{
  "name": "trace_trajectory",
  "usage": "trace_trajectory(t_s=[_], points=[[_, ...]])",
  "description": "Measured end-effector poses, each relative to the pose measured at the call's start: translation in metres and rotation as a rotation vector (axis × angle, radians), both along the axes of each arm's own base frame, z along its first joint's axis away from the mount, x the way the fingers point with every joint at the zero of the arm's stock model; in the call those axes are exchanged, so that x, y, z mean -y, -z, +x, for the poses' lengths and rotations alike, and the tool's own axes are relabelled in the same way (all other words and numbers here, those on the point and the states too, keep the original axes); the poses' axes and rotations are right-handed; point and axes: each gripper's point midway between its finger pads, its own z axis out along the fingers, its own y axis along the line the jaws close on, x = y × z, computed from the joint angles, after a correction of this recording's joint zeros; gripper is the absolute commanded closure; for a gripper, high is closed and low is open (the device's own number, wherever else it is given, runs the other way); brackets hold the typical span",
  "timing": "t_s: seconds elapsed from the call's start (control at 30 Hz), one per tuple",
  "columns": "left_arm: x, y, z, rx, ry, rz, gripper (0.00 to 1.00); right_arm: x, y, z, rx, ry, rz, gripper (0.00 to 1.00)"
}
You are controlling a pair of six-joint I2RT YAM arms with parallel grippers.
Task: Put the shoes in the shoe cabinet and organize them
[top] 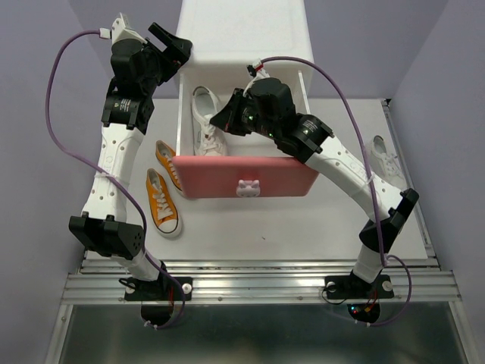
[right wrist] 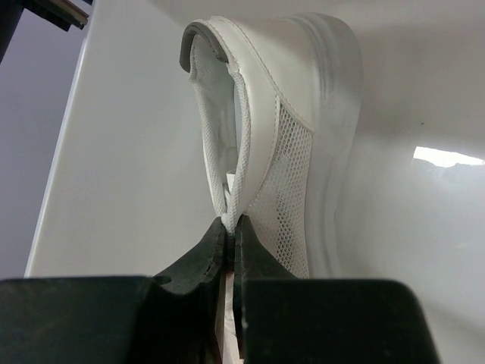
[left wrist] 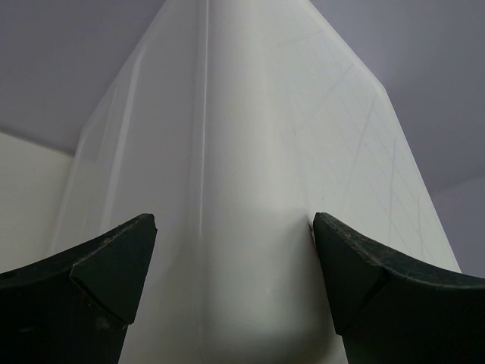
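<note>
The right gripper (right wrist: pixel 233 231) is pinched on the collar of a white sneaker (right wrist: pixel 303 106) lying along the 9 o'clock wall of the open drawer (top: pixel 216 182), with bare floor toward 3 o'clock. The left gripper (left wrist: pixel 234 220), spread wide, straddles a corner edge of the shoe cabinet (top: pixel 246 30). The orange pair (top: pixel 162 201) lies outside the drawer at its 9 o'clock.

Bright, even light from above casts soft shadows on the table (top: pixel 303 227); a glare patch marks the drawer (right wrist: pixel 447 155) floor.
</note>
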Motion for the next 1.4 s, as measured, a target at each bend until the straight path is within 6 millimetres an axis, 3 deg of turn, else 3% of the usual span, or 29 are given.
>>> trace_trajectory(t_s=[0.2, 0.23, 0.27, 0.33, 0.43, 0.73, 0.87, 0.93, 1.27, 1.4], points=[[0.0, -0.001, 0.0, 0.003, 0.001, 0.0, 0.06, -0.001, 0.003, 0.001, -0.001, -0.002, -0.008, 0.91], [0.0, 0.0, 0.0, 0.002, 0.0, 0.0, 0.06, -0.001, 0.003, 0.001, -0.001, -0.001, -0.008, 0.87], [0.0, 0.001, 0.0, 0.0, 0.001, 0.0, 0.06, -0.001, 0.004, 0.002, -0.002, 0.0, -0.011, 0.77], [0.0, 0.002, 0.0, -0.001, 0.001, 0.0, 0.06, 0.0, 0.005, 0.002, -0.006, 0.006, -0.015, 0.75], [0.0, 0.002, 0.001, 0.0, 0.001, -0.001, 0.06, 0.003, 0.007, 0.004, -0.006, 0.016, -0.024, 0.57], [-0.001, 0.001, 0.0, 0.003, -0.003, -0.005, 0.06, 0.006, -0.011, 0.005, 0.019, 0.026, 0.004, 0.46], [-0.001, 0.0, -0.001, 0.006, -0.003, -0.008, 0.06, 0.007, -0.02, 0.005, 0.037, 0.025, 0.015, 0.24], [-0.001, -0.001, -0.001, 0.008, -0.004, -0.009, 0.06, 0.008, -0.025, 0.005, 0.049, 0.027, 0.02, 0.0], [-0.002, 0.001, -0.001, 0.006, -0.009, -0.012, 0.06, 0.022, -0.042, 0.016, 0.168, 0.084, -0.029, 0.0], [-0.002, 0.001, -0.001, 0.006, -0.009, -0.012, 0.06, 0.031, -0.066, 0.019, 0.268, 0.106, -0.031, 0.0]])
